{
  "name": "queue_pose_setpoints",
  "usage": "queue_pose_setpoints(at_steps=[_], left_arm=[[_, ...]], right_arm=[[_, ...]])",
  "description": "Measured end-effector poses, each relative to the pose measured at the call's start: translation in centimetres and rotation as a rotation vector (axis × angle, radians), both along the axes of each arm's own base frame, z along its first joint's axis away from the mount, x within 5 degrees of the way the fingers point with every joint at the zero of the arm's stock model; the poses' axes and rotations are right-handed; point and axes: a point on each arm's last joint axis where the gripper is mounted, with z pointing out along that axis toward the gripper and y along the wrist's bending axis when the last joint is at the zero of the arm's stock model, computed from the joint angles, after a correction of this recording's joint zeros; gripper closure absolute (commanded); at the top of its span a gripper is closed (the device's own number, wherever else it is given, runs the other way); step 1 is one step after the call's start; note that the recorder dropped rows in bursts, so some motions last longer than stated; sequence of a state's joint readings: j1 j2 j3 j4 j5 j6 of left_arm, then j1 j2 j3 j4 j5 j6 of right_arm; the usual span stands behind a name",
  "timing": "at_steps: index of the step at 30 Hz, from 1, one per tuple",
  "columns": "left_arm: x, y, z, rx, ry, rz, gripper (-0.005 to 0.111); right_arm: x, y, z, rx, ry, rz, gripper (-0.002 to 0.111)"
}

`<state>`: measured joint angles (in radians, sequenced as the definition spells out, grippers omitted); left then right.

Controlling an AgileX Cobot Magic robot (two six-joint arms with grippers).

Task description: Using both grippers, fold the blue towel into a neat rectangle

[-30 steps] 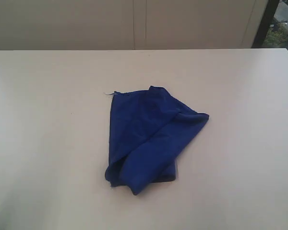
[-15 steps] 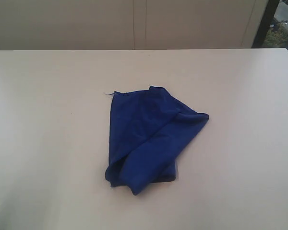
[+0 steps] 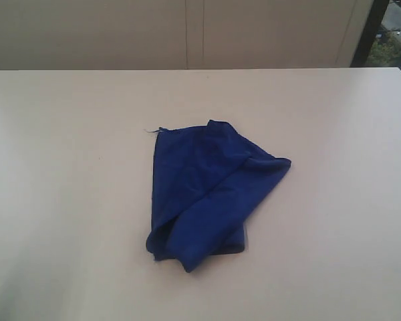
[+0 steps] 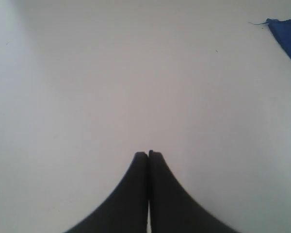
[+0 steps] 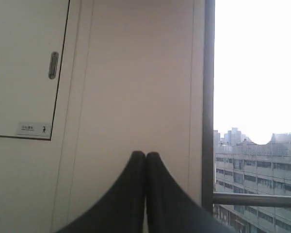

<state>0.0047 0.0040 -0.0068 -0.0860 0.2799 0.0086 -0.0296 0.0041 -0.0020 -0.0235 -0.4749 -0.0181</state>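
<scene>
The blue towel [image 3: 207,194] lies crumpled and loosely doubled over itself in the middle of the white table [image 3: 67,200], with a thin loose thread at its far left corner. One corner of the blue towel [image 4: 287,36] shows at the edge of the left wrist view. My left gripper [image 4: 148,154] hangs shut over bare table, well apart from the cloth, with nothing between its fingers. My right gripper [image 5: 145,154] is shut too, empty, and points at a wall and window, away from the table. Neither gripper shows in the exterior view.
Behind the table stands a pale panelled wall [image 3: 187,33]. The right wrist view shows a cabinet door with a handle [image 5: 53,65], a dark window frame [image 5: 209,97] and a railing [image 5: 257,199] with buildings beyond.
</scene>
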Motion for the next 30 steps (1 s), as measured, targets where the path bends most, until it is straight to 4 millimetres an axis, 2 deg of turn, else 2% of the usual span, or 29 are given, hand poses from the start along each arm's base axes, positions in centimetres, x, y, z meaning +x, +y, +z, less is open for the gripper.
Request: queue_pose_setpoints(at_steps=[8,12,18,25,30], left_arm=[[0.0,0.0,0.0,0.000,0.000,0.000,0.107],[0.0,0.0,0.0,0.000,0.000,0.000,0.107],[0.0,0.0,0.0,0.000,0.000,0.000,0.107],[0.0,0.0,0.0,0.000,0.000,0.000,0.107],[0.0,0.0,0.0,0.000,0.000,0.000,0.107]], right_arm=[[0.1,0.0,-0.2,0.001,0.024,-0.001,0.108],[0.5,-0.1,0.0,0.010,0.188,-0.005,0.108],[0.6,-0.1,2.5,0.023,0.409,-0.009,0.108],[3.1,-0.2,4.9,0.032,0.557,-0.008,0.108],[5.4,-0.2,4.9,0.089,0.678,0.014,0.108]])
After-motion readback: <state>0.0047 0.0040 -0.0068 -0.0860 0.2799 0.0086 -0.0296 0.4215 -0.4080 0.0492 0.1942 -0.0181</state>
